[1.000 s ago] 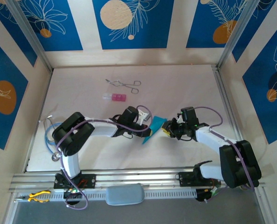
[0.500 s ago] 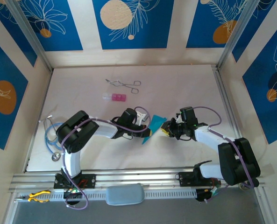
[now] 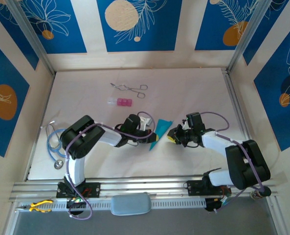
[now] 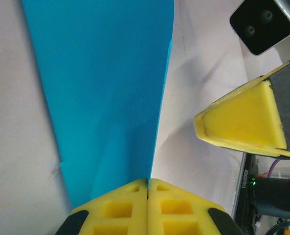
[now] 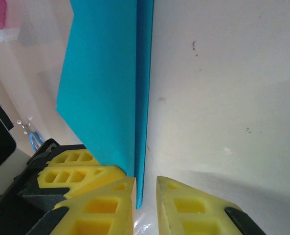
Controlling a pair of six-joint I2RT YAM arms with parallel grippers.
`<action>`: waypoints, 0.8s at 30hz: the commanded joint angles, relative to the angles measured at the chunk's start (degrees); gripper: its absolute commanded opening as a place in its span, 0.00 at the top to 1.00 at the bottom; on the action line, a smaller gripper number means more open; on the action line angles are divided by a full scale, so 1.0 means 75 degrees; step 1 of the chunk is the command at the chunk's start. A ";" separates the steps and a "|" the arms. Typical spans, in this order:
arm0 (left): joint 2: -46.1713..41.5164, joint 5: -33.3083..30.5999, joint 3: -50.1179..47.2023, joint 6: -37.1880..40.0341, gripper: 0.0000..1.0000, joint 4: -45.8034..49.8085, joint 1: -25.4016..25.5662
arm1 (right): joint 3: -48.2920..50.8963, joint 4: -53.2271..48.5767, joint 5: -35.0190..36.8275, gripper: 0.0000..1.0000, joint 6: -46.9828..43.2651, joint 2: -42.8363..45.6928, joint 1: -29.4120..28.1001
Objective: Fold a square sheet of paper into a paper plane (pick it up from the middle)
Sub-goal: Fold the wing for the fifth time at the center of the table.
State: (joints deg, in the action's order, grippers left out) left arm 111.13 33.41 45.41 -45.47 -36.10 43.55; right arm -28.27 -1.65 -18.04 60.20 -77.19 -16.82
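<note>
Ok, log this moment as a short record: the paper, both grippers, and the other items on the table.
paper plane: cyan folded wedge, between the two grippers
left gripper: shut on the paper plane's edge
right gripper: jaws narrowly apart, straddling a folded edge of the paper plane
forceps: far side of the table, apart from both arms
pink block: just nearer than the forceps
stethoscope: left table edge

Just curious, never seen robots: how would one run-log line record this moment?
left gripper: shut on paper plane | right gripper: open, plane's edge between fingertips
</note>
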 commanded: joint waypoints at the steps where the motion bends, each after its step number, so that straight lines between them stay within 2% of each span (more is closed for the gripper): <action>1: 0.0246 0.0100 -0.0221 -0.0470 1.00 -0.0761 -0.0150 | -0.0267 0.0112 0.0033 0.83 -0.0193 -0.0100 -0.0109; 10: 0.0252 -0.0130 -0.0532 -0.0857 1.00 -0.1320 -0.0225 | -0.0371 0.0340 0.0460 0.84 -0.0387 -0.0144 -0.0344; 24: 0.0499 -0.0525 -0.0992 -0.1837 1.00 -0.2639 -0.0363 | -0.0544 0.0636 0.0049 0.84 -0.0570 -0.0476 -0.0375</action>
State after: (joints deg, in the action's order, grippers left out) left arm 113.27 30.96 39.09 -57.39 -52.60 41.74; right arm -30.57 2.24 -15.99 57.21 -80.05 -19.18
